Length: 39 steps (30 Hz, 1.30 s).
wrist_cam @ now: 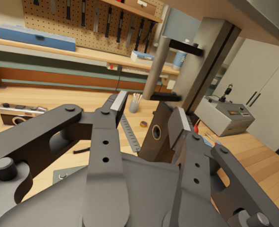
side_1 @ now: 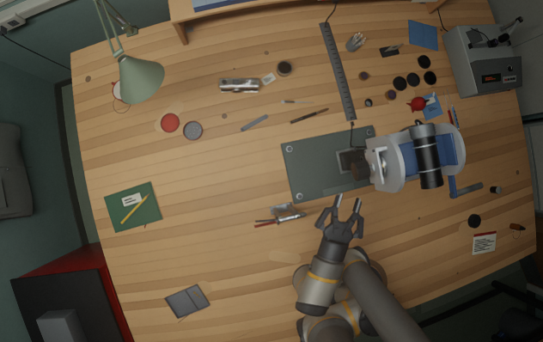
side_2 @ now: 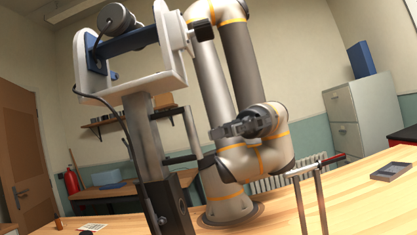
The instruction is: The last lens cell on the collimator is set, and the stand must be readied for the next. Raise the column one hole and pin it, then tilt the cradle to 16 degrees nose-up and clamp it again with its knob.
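The grey column rises out of a dark socket on the stand's green base plate. A round pin hole shows in the socket's side. A vertical grab bar is fixed beside the column on two black brackets. On top, the white yoke holds the blue cradle with the black collimator tube. The black clamp knob sits on the yoke's side. My gripper is open and empty, just off the base plate's near edge, pointing at the column.
A grey tray lies on the bench far from the stand. A small rack with a red-handled pin stands left of my gripper. A steel ruler, lens caps and a grey instrument box lie behind the stand.
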{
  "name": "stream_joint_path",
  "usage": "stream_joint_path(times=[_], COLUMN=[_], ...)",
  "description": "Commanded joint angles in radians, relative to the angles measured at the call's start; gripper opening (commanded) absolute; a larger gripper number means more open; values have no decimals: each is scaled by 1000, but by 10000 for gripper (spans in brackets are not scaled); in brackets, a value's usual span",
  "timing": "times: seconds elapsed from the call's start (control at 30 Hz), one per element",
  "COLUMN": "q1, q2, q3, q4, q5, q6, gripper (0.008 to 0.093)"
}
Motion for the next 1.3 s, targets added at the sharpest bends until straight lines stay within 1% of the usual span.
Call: stream_joint_path(times=[0.0,0.07,0.17,0.83,1.0,1.27], q1=[0,0,0,-3,-26,-97], q2=[0,0,0,0,3,15], q3=[0,0,0,0,-6,-26], q4=[0,-1,-1,-1,1,10], q5=[0,0,0,3,26,96], q6=[0,0,-1,-1,-1,-1], gripper=[530,530,480,480,480,480])
